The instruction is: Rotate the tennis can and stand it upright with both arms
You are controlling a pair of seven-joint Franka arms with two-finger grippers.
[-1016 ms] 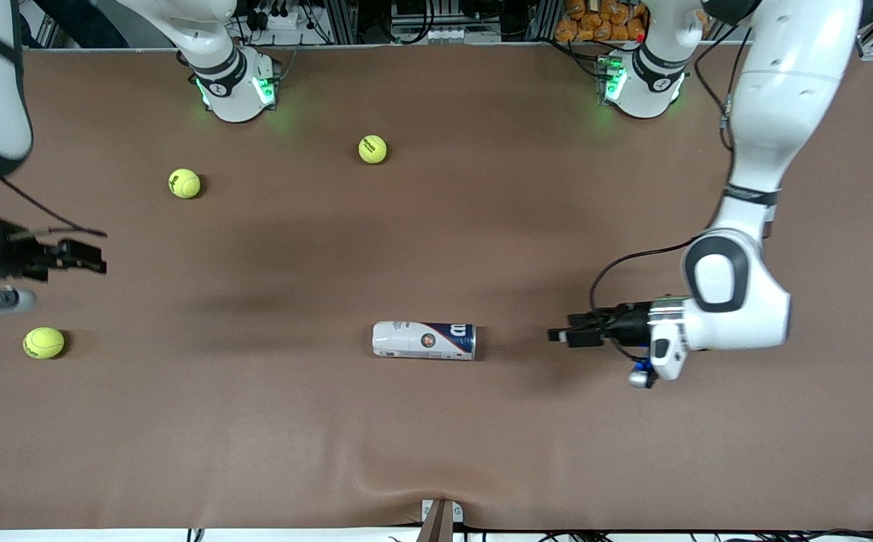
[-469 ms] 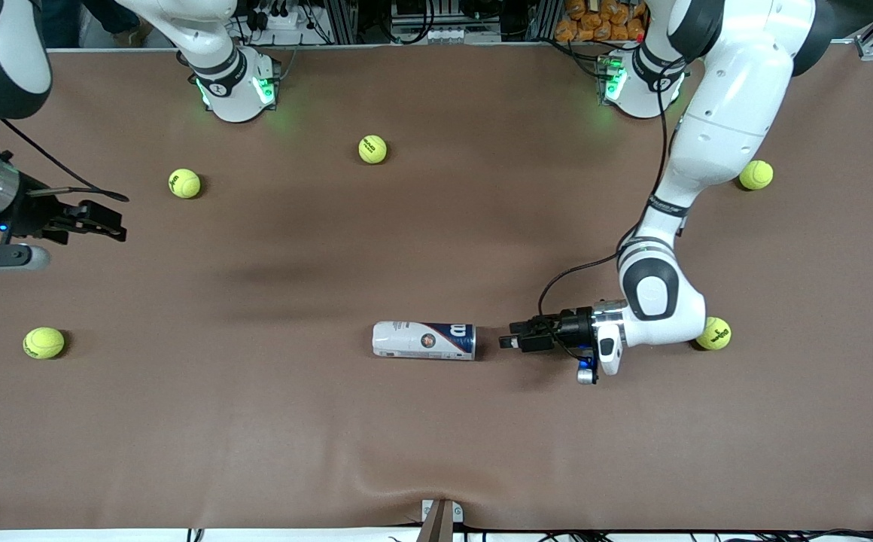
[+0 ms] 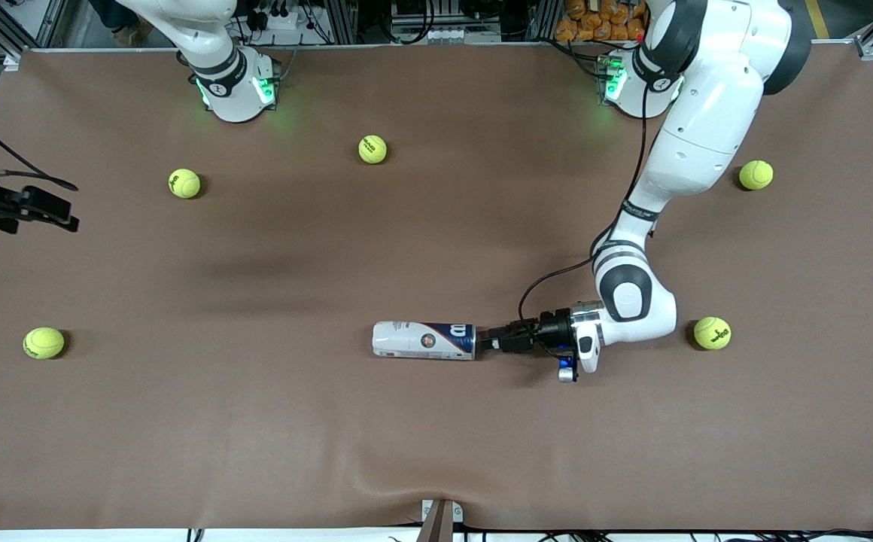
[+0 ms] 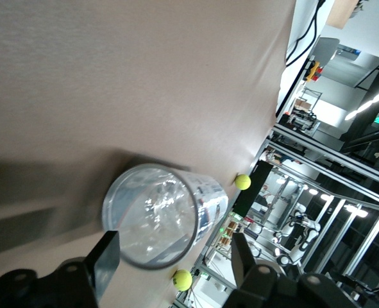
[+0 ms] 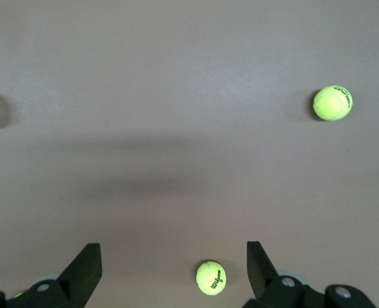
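In the front view the tennis can (image 3: 424, 340) lay on its side near the middle of the table, its long axis running from one arm's end of the table toward the other, dark-blue end toward the left arm's end. The left gripper (image 3: 488, 340) was low at that end, in line with the axis, its tips about touching the rim. The right gripper (image 3: 56, 214) hung over the right arm's end of the table, well apart from the can, so the left arm was plainly the nearer. Five tennis balls (image 3: 184, 183) lay scattered, none near the can. In the left wrist view the can's open mouth (image 4: 152, 216) faced the camera, and the spread fingers (image 4: 105, 261) flanked the rim without closing on it; the next move likely turns on this end-on alignment. In the right wrist view the fingers (image 5: 81, 271) stood wide apart, holding nothing, over bare brown table (image 5: 176, 96) with two balls showing.
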